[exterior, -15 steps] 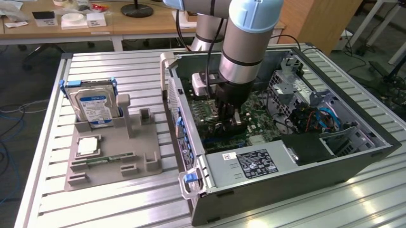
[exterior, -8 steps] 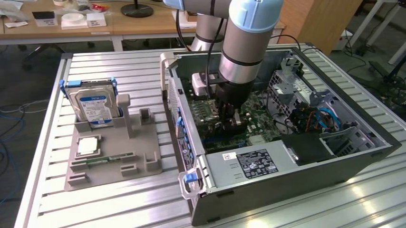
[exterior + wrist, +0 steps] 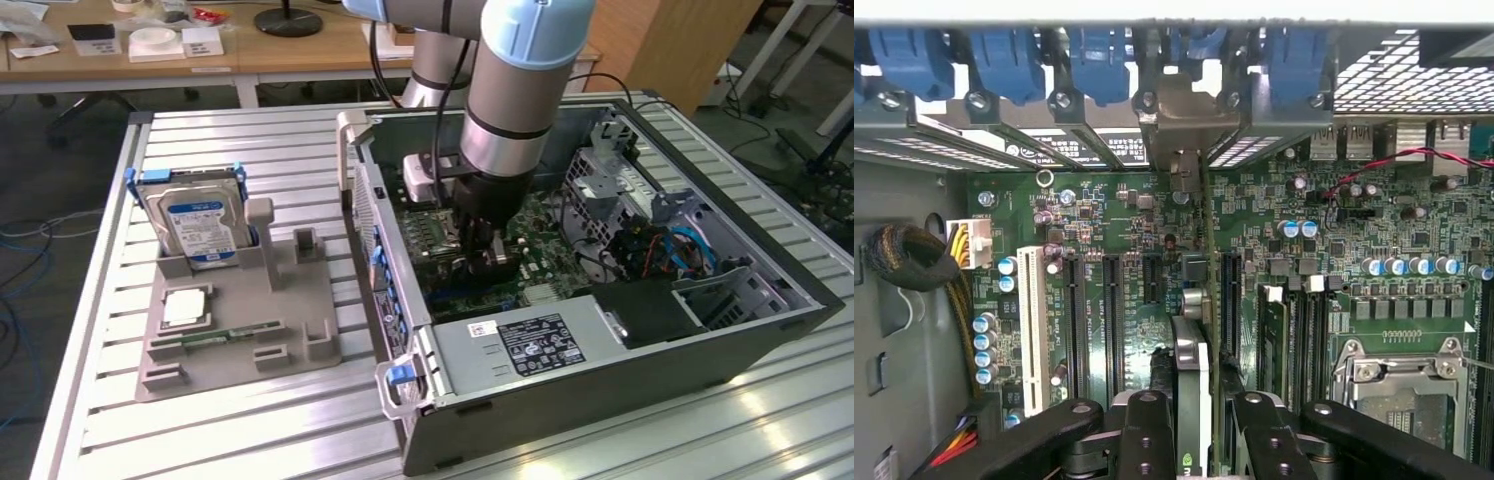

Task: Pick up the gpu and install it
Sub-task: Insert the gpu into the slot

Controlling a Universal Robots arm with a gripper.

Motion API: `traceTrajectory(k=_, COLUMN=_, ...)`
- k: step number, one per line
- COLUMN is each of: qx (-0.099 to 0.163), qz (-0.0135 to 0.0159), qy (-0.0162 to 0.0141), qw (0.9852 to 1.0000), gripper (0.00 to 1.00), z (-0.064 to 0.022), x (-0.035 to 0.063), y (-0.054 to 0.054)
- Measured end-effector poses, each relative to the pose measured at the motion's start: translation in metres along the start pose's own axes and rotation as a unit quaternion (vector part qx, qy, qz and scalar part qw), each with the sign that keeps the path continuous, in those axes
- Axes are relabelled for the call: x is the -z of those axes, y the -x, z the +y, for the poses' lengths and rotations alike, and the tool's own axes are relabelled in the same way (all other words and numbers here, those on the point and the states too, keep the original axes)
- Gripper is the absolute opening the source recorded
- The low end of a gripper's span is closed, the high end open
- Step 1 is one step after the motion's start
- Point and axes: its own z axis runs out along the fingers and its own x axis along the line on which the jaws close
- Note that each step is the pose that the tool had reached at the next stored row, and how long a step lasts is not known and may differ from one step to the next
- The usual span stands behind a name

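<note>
We could read no text: the print on the power supply's white-and-black label (image 3: 534, 340) and the hard drive's blue label (image 3: 200, 228) stayed illegible.

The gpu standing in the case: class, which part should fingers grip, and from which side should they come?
Grip the gpu by its free long edge, coming from the open side of the case. It stands edge-on to the motherboard, so its two flat faces suit the fingers.
</note>
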Motion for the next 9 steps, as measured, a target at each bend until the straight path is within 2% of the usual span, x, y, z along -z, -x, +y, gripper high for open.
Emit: traceTrajectory(k=9, qx=0.0, qz=-0.0002, qy=-0.0002, qw=1.0, gripper=0.27, z=0.0035, x=-0.0011, y=-0.0016)
